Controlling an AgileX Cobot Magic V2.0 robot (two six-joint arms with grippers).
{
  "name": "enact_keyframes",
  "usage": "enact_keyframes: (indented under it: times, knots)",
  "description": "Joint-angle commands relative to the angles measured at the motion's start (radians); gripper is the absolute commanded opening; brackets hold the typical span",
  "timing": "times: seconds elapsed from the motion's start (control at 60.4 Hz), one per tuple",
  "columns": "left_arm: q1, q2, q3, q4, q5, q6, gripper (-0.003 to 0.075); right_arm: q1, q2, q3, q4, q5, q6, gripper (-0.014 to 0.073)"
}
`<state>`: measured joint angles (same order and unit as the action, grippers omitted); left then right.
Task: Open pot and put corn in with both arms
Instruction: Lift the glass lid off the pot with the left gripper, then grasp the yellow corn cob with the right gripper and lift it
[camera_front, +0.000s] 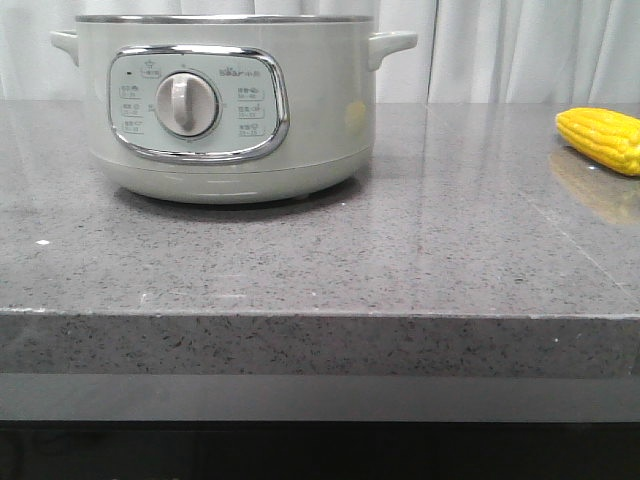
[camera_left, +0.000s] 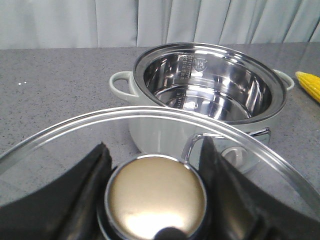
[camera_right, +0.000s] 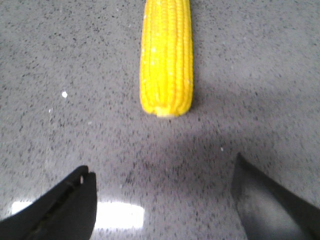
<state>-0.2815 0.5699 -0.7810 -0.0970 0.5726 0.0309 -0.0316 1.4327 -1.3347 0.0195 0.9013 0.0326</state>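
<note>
The pale-green pot (camera_front: 225, 110) stands at the back left of the grey counter, its dial facing me. In the left wrist view the pot (camera_left: 210, 87) is uncovered and its steel inside is bare. My left gripper (camera_left: 155, 155) is shut on the gold knob (camera_left: 156, 197) of the glass lid (camera_left: 150, 117), held clear of the pot on its near side. The yellow corn (camera_front: 602, 137) lies at the counter's right edge. My right gripper (camera_right: 162, 172) is open well above the counter, short of the corn (camera_right: 166, 55), whose blunt end points at the gap.
White curtains (camera_front: 500, 50) hang behind the counter. The counter's front edge (camera_front: 320, 315) runs across the front view. Neither arm shows in the front view.
</note>
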Motion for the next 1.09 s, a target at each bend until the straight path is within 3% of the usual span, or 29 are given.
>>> enact_keyframes:
  times: [0.0,0.464,0.944,1.076]
  knots:
    - [0.000,-0.004,-0.040,-0.012,-0.147,-0.008,0.0221,-0.008,0.042,-0.097,-0.008,-0.005,-0.027,0.0573]
    - [0.000,-0.004,-0.040,-0.012,-0.147,-0.008,0.0221,-0.008,0.344,-0.345,-0.009,0.036,-0.056,0.0573]
    - [0.000,-0.004,-0.040,-0.012,-0.147,-0.008,0.0221,-0.008,0.485,-0.384,-0.009,-0.038,-0.056,0.0573]
    - [0.000,-0.004,-0.040,-0.012,-0.147,-0.008,0.0221,-0.008,0.485,-0.384,-0.009,-0.041,-0.058,0.0487]
